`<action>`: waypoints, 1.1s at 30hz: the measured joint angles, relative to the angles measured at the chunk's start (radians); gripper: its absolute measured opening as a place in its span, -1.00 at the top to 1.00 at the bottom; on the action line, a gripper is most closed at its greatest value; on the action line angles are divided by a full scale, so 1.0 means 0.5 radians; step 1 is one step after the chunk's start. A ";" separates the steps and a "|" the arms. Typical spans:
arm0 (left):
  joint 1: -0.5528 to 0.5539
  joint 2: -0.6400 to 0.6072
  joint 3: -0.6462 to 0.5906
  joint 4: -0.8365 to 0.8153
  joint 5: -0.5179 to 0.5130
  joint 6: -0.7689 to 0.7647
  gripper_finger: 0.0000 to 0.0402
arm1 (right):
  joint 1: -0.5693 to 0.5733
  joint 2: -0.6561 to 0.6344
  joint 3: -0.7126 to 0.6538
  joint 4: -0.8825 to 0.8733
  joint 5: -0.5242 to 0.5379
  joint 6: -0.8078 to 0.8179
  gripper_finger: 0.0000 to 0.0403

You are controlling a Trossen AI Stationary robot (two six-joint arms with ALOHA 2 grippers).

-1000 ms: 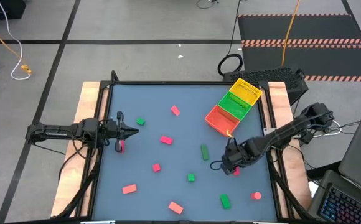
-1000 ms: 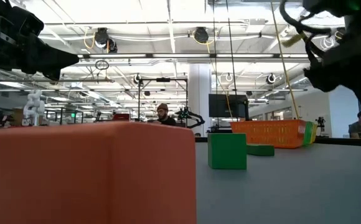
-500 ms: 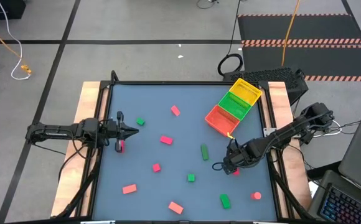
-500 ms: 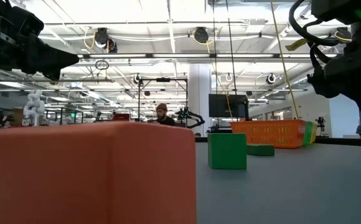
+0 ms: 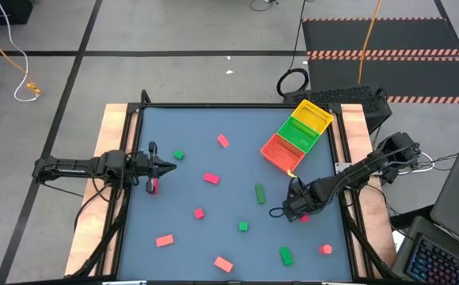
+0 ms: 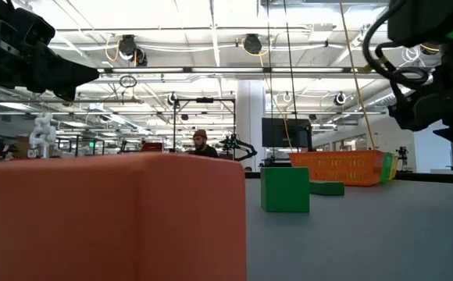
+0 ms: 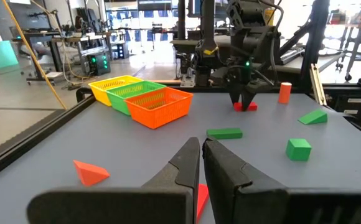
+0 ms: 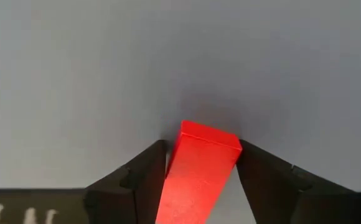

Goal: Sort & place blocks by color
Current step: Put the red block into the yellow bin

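Red and pink blocks number eight in the high view, green ones four, all small matte solids scattered on the blue-grey table (image 5: 214,119). The yellow, green and red three-compartment mesh tray (image 5: 297,134) sits slanted at the far right corner. The left gripper (image 5: 166,166) hangs over the table's left edge beside a small pink block (image 5: 154,186). The right gripper (image 5: 297,212) is down at a red block (image 5: 303,217) near the right edge, between the tray and a red round piece (image 5: 325,249).

In the low view one big red-orange slab-faced block (image 6: 109,218) fills the foreground. Behind it stand one green cube (image 6: 285,190) and one flat green bar (image 6: 326,188), then the tray's orange end. A person (image 6: 201,142) shows far back.

The left wrist view shows the left gripper (image 7: 201,144) clenched, fingers together with nothing between them. Beyond lie one red wedge (image 7: 90,172), the bar, the cube, one green wedge (image 7: 313,116) and the upright round piece. The right gripper stands over its red block.

In the right wrist view the right gripper (image 8: 202,146) straddles that smooth, sharp-edged red bar. One finger (image 8: 267,180) touches it and the other (image 8: 137,180) stands a sliver off, so the jaws are not clamped.
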 joint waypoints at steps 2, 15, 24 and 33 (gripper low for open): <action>0.000 0.000 0.000 0.000 0.000 0.000 0.88 | 0.000 0.032 -0.001 -0.008 -0.028 -0.038 0.12; 0.000 0.001 0.000 -0.001 0.000 0.000 0.88 | 0.001 -0.240 -0.013 -0.022 0.004 -0.234 0.36; 0.000 0.001 0.000 0.001 0.000 0.000 0.88 | -0.097 -0.627 -0.011 0.112 0.622 -0.591 0.34; 0.000 0.000 0.000 0.003 0.000 0.000 0.88 | -0.394 -0.884 -0.009 0.281 1.499 -1.498 0.34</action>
